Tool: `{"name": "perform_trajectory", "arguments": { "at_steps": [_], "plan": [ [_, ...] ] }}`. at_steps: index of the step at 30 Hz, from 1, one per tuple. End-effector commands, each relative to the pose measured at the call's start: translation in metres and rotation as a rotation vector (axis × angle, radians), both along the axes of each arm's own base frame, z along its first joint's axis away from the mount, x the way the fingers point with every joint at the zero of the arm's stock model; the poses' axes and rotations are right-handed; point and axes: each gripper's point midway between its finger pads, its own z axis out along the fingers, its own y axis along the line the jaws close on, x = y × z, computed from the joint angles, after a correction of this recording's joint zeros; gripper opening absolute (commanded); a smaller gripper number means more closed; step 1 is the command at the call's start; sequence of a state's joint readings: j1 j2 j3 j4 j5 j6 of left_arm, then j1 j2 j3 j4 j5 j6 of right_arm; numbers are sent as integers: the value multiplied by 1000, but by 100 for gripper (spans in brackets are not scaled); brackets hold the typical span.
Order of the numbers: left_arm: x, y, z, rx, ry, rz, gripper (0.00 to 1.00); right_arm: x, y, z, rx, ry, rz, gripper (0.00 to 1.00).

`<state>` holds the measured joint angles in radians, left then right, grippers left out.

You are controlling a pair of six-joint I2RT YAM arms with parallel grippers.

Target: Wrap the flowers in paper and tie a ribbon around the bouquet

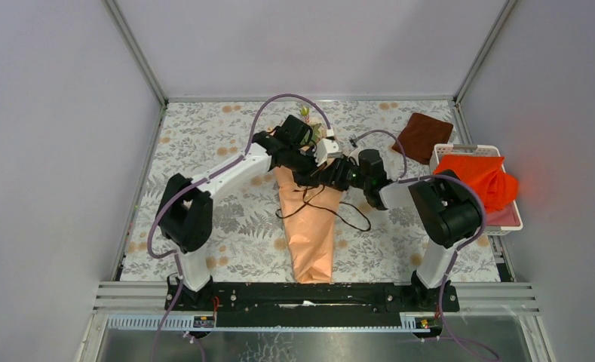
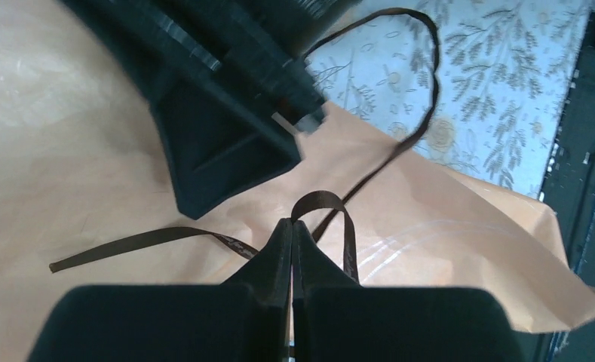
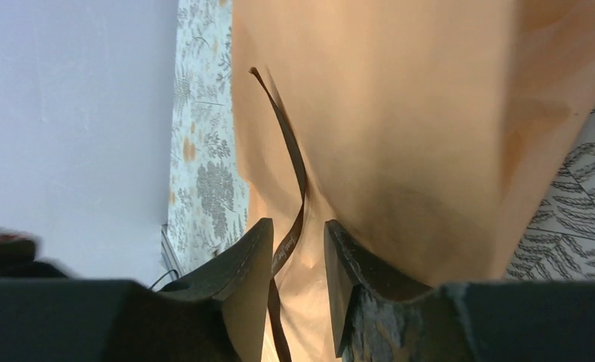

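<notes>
Bouquet (image 1: 309, 219) lies mid-desk (image 1: 226, 136), tip toward the arm bases, with the ribbon (image 2: 320, 196) draped across it. Left claw (image 2: 292, 226) is pinched tight on a ribbon loop. Right claw (image 3: 298, 234) stands apart, strand running loose between, probably ungripped. Risk: strand slips out, tie slackens. Both wrists crowd the flowers (image 1: 309, 121). Brown cloth (image 1: 422, 136) sits well apart.
</notes>
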<state>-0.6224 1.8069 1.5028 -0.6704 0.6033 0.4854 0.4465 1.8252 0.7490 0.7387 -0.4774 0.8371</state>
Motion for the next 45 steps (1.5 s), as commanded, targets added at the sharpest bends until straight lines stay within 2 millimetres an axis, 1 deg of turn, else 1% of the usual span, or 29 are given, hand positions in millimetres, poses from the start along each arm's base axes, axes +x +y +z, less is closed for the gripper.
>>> {"name": "perform_trajectory", "arguments": {
  "at_steps": [1,3,6,11,14,16,18,21,24,30,32,34,35,38,39,40,41,42,43,45],
  "plan": [
    [40,-4,2,-71,-47,113,0,-7,-1,38,86,-70,36,39],
    [51,-3,-1,-81,-42,155,0,-13,-5,34,80,-58,29,40],
    [58,-4,-5,-75,-36,171,0,-20,-13,32,64,-61,-1,39],
    [64,-5,-22,-48,-12,189,0,-25,-25,41,30,-110,-35,41],
    [65,-5,-31,-33,3,197,0,-28,-29,52,18,-159,-42,44],
    [67,-6,-34,-28,6,200,0,-29,-28,60,30,-178,-33,48],
    [68,-6,-36,-26,6,204,0,-30,-26,62,44,-177,-24,51],
    [68,-8,-38,-22,9,203,0,-27,-23,59,52,-164,-37,55],
    [67,-9,-40,-22,15,199,0,-21,-19,52,48,-138,-46,56],
    [66,-9,-43,-17,21,202,0,-19,1,32,28,-76,-7,52],
    [66,-9,-44,-17,24,201,0,-18,4,29,44,-67,-6,50],
    [65,-8,-45,-17,28,199,0,-16,5,27,49,-63,-11,43],
    [64,-8,-46,-15,27,196,0,-15,6,25,49,-57,-14,37],
    [63,-6,-48,-6,21,189,0,-14,2,15,23,-25,-36,13],
    [63,-6,-47,-3,16,184,0,-14,0,10,9,-15,-44,8],
    [63,-5,-47,2,10,177,2,-14,-2,6,-4,-7,-56,4],
    [62,-3,-45,5,0,170,12,-14,-4,3,-13,0,-63,1],
    [61,-2,-44,10,-9,159,19,-14,-6,1,-19,6,-71,0],
    [60,-1,-42,13,-21,146,23,-14,-8,-1,-22,12,-76,0],
    [59,3,-37,22,-49,120,24,-14,-11,-4,-26,17,-80,0]
  ]
}}
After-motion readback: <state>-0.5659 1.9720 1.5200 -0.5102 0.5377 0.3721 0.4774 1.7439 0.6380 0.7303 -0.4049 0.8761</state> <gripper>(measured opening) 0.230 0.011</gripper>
